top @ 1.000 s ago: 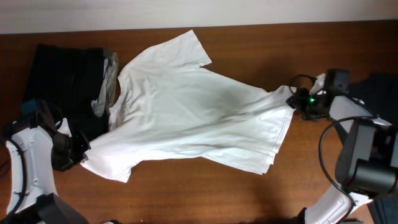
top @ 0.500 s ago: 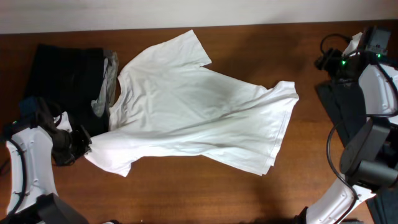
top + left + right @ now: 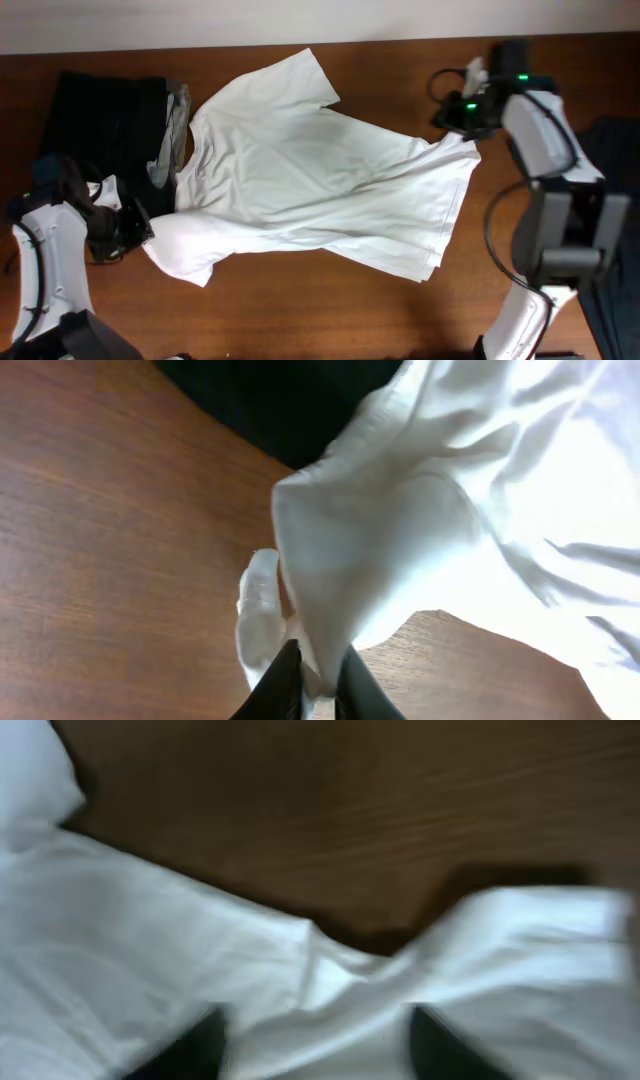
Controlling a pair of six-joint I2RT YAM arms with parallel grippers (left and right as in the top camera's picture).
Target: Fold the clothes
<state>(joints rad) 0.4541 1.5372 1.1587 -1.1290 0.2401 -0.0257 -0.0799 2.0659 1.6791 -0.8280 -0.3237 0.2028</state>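
The clothes are chiefly a white T-shirt [image 3: 310, 190] spread crumpled across the wooden table. My left gripper [image 3: 135, 228] is at its lower-left sleeve. In the left wrist view the gripper [image 3: 318, 685] is shut on a bunched fold of that sleeve [image 3: 400, 540], with the cloth pinched between its black fingers. My right gripper [image 3: 452, 112] hovers by the shirt's right hem corner. The blurred right wrist view shows it [image 3: 315, 1040] open, jaws wide apart over white cloth [image 3: 150, 950], holding nothing.
A black garment [image 3: 100, 130] lies at the left, partly under the shirt, and shows again in the left wrist view [image 3: 290, 400]. A grey garment [image 3: 172, 135] rests on its right edge. Another dark garment [image 3: 615, 150] sits at the table's right end. Bare wood [image 3: 300, 310] runs along the front.
The right gripper let go of the shirt's right corner, swung up to the far right, then came back left to that corner with jaws open. The left gripper kept its hold on the sleeve.
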